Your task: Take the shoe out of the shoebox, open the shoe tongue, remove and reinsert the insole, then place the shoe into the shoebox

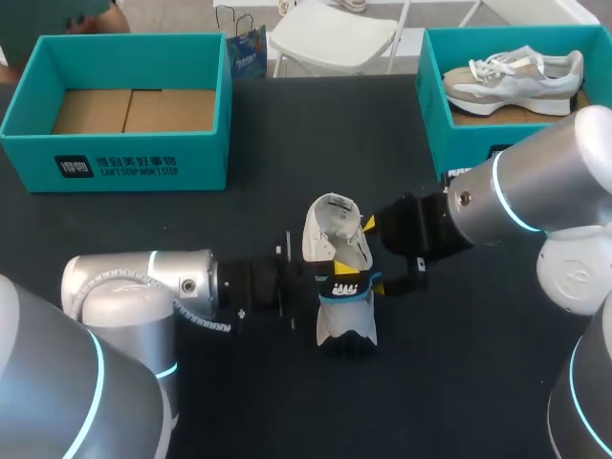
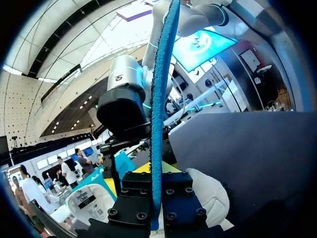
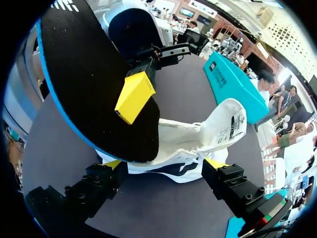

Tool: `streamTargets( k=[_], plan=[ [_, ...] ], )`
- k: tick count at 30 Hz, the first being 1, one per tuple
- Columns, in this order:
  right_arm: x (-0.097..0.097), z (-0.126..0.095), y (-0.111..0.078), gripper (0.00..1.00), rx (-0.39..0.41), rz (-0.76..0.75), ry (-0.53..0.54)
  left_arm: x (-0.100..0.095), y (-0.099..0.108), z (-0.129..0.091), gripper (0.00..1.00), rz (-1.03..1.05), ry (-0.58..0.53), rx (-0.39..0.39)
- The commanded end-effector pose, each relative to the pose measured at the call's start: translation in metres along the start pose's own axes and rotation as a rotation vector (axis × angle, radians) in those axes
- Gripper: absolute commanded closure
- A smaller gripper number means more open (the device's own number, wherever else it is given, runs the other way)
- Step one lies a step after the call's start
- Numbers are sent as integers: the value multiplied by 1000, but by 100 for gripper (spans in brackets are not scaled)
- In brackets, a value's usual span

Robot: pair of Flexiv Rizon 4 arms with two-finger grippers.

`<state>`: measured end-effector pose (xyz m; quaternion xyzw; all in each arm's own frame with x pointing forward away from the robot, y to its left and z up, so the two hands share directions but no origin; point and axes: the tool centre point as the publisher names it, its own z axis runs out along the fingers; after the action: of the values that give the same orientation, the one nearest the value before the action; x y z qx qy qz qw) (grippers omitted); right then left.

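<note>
A white shoe (image 1: 335, 234) lies tilted on the black table mid-view, its opening facing up. Its insole (image 2: 159, 99), black underneath with a blue edge, sticks up out of the shoe. My left gripper (image 1: 335, 282) is shut on it; edge-on in the left wrist view, the insole rises between the fingers of the gripper (image 2: 156, 208). In the right wrist view the insole (image 3: 94, 84) leans over the shoe (image 3: 198, 144), with the left arm's yellow fingertip (image 3: 133, 96) pressed on it. My right gripper (image 3: 163, 166) stands open, at the shoe's right side, and in the head view the right gripper (image 1: 378, 256) comes in from the right.
An empty teal shoebox (image 1: 115, 158) stands at the back left. At the back right, another teal shoebox (image 1: 459, 143) holds a second shoe (image 1: 516, 76). Bare black table lies in front of the shoe.
</note>
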<state>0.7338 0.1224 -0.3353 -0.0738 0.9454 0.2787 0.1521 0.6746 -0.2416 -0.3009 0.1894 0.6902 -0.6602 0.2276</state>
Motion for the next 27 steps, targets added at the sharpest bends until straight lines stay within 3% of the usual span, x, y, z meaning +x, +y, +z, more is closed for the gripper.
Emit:
streamTargets(
  k=[1,9,20,27],
  plan=[
    [1,0,0,0,-1,-1,-2,4,-17,-8,100,1,-22,-12],
    [1,0,0,0,-1,-1,-2,8,-32,-5,100,25,-23,41],
    [1,0,0,0,-1,-1,-2,11,-21,3,100,5,-4,42],
    [1,0,0,0,-1,-1,-2,21,-14,1,100,87,2,-3]
  ],
)
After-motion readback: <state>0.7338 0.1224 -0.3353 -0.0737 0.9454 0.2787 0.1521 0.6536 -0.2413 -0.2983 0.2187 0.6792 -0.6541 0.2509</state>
